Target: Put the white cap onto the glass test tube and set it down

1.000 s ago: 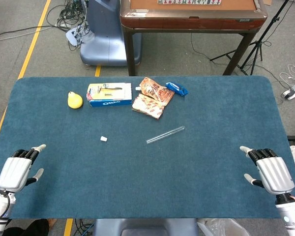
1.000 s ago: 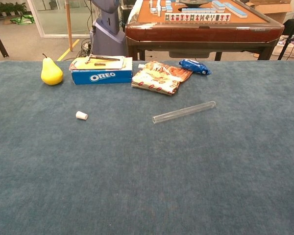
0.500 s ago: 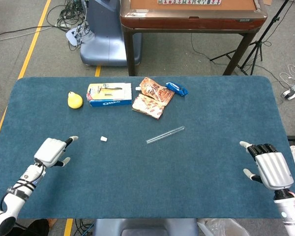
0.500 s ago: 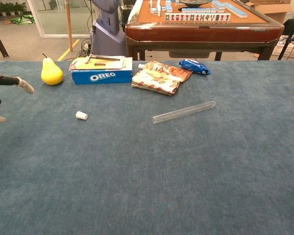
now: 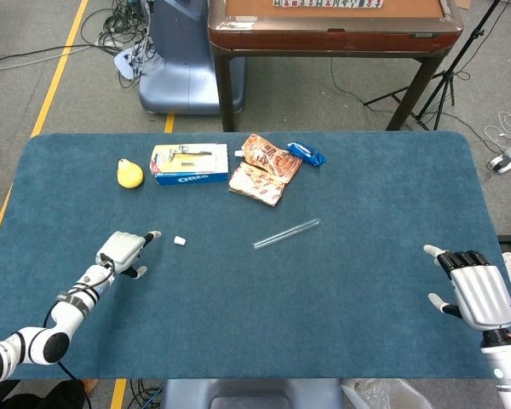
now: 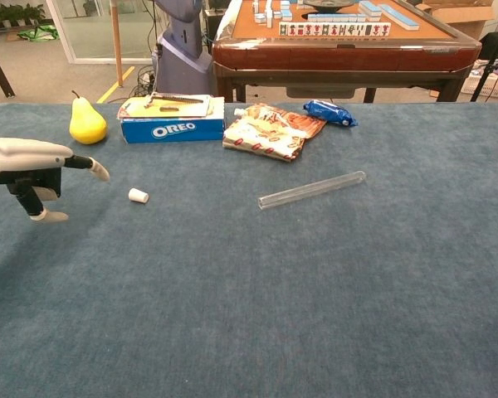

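Observation:
A small white cap lies on the blue table, left of centre. The clear glass test tube lies on its side near the middle, slanting up to the right. My left hand hovers just left of the cap, one finger stretched toward it and the others curled, holding nothing and not touching it. My right hand stays high above the table's right front, fingers apart and empty; the chest view does not show it.
Along the far side sit a yellow pear, an Oreo box, an orange snack bag and a small blue packet. A brown mahjong table stands behind.
My left hand has travelled forward and to the right, from the table's front left corner to just beside the cap. The right hand has shifted only slightly. Cap and tube have not moved.

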Controlling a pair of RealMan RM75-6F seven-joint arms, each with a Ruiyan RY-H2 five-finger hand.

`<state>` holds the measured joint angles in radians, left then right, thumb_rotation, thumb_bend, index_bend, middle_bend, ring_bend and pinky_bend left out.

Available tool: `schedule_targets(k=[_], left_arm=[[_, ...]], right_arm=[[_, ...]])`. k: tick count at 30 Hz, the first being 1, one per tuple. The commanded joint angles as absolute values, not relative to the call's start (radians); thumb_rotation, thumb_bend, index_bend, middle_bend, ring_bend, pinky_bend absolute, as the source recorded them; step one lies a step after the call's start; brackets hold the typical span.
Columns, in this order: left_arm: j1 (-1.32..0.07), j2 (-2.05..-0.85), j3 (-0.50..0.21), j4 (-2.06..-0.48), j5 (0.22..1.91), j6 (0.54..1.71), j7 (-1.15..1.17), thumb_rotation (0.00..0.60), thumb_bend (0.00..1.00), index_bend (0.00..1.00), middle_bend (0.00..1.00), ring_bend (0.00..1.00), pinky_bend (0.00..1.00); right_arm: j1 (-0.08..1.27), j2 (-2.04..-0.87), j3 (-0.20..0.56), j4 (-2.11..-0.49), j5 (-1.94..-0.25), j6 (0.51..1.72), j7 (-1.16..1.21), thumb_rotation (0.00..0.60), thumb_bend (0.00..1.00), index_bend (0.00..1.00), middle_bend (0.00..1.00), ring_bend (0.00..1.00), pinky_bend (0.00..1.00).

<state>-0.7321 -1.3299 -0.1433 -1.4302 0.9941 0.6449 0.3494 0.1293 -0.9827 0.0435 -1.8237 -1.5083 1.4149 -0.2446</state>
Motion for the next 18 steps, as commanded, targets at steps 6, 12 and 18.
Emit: schedule_targets(k=[6,12,18], left_arm=[[-0.784,-1.378,-0.117,-1.381,0.933,0.62,0.358,0.6,0.29,0.13,0.98,1.0,1.0],[-0.806,-1.39,-0.1,-1.377,0.918,0.619,0.357,0.6,0.29,0.13,0.98,1.0,1.0],[-0.821,-1.395,-0.085,-1.39,0.917,0.632,0.355,0.6,0.29,0.13,0.98,1.0,1.0]], right_arm=[[0.12,-0.981,0.038,-1.812,-1.503,1.418,-0.225,0.6,0.13,0.25,0.4,0.36,0.33],[0.11,-0.978,0.037,-1.806,-1.5,1.43,-0.213,0.6,0.13,0.25,0.4,0.37,0.33],[0.103,-0.979,0.036,-1.798,-1.497,1.435,-0.202,0.6,0.13,0.25,0.4,0.37,0.33]])
